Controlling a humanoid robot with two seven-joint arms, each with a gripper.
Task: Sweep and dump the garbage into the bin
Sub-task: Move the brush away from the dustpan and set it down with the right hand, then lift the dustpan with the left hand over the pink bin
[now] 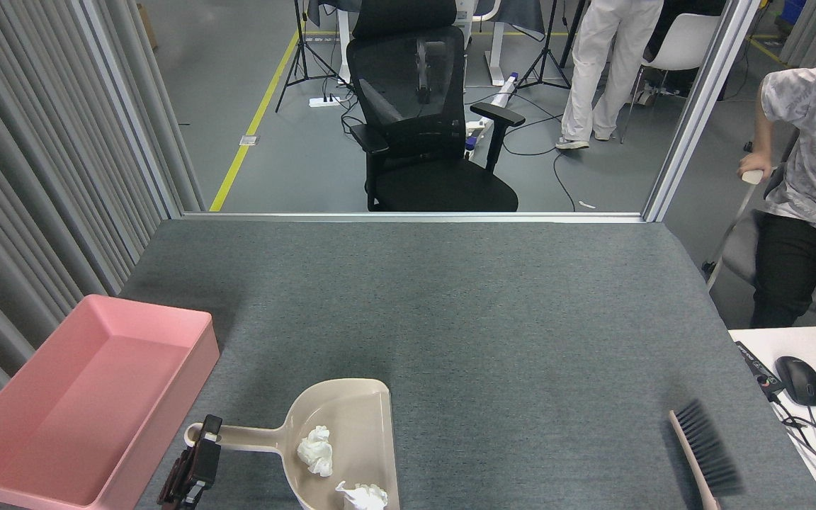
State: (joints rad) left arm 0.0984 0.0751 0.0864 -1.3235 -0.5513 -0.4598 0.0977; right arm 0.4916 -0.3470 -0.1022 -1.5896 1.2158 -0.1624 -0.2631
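Inside the beige dustpan (351, 432), near the front edge of the grey tabletop (450, 319), two crumpled white tissue balls are found: one (315, 450) at the pan's middle, the other (361, 496) at its near edge (partly cut off by the frame). The pan's handle is clenched by the left end effector (192, 474). The pink bin (160, 425) is seen just to the left, its floor bare. A brush (702, 446) is noted at lower right, bristles up; the right end effector is out of view.
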